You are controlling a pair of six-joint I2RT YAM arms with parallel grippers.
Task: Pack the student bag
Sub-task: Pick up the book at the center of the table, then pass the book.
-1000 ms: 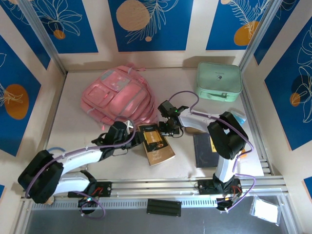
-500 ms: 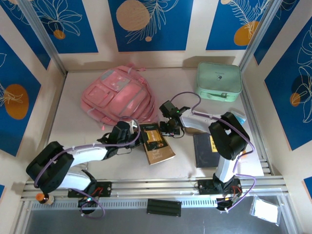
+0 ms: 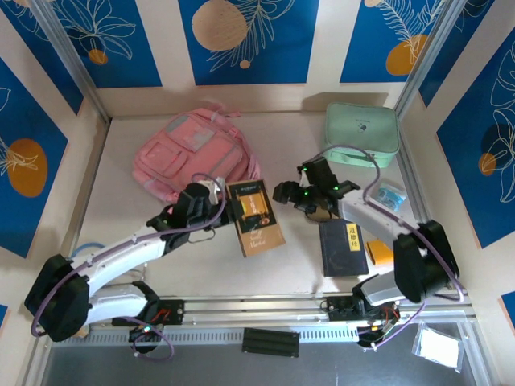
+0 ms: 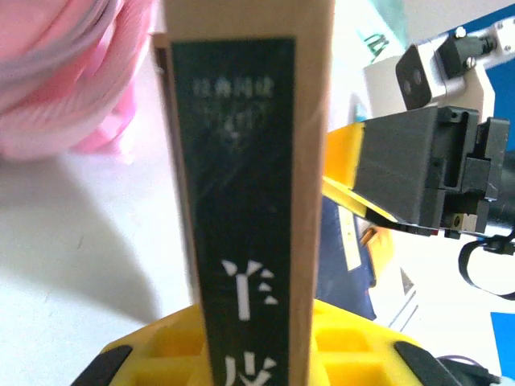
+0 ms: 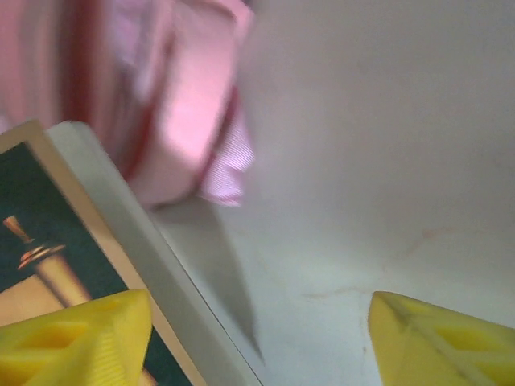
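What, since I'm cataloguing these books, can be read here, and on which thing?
"羊": large white, on the spine of the tan book in the left hand; the character below is cut off.
Small characters atop that spine: blurred.
Gold cover lettering, top view: too small.
Writing on the yellow label of the dark book: too small.
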